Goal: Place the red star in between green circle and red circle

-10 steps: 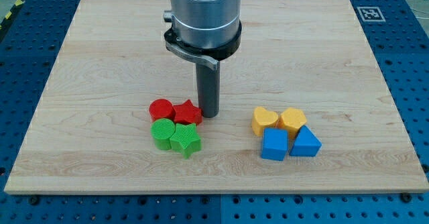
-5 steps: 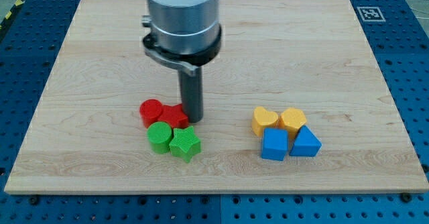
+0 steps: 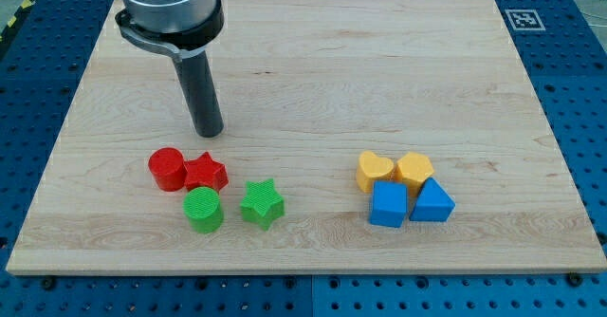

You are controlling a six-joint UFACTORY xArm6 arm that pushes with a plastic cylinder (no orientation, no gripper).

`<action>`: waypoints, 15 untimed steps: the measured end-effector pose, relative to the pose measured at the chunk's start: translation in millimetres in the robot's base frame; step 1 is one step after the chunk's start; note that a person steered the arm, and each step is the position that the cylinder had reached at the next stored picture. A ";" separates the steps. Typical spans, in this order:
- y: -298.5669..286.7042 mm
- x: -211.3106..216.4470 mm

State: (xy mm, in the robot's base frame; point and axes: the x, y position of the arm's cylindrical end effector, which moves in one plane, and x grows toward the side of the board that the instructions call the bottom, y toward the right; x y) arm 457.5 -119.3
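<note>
The red star (image 3: 206, 173) lies at the view's lower left, touching the red circle (image 3: 168, 169) on its left. The green circle (image 3: 203, 209) sits just below the star, close to it or touching. My tip (image 3: 209, 131) rests on the board above the red star, a short gap away, touching no block.
A green star (image 3: 262, 203) lies to the right of the green circle. At the view's right sits a cluster: yellow heart (image 3: 375, 171), yellow hexagon (image 3: 414, 169), blue square (image 3: 388, 204), blue triangle (image 3: 432, 201). The wooden board (image 3: 398, 80) sits on a blue perforated table.
My tip pushed the red star and red circle to the left, and the green circle shifted left away from the green star. The tip then moved back and left, away from the blocks.
</note>
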 end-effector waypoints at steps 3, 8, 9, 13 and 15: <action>0.0 -1.4; 0.0 -3.5; 0.0 -4.5; 0.0 -7.1; 0.0 -11.0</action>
State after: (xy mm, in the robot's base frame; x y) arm 446.5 -119.3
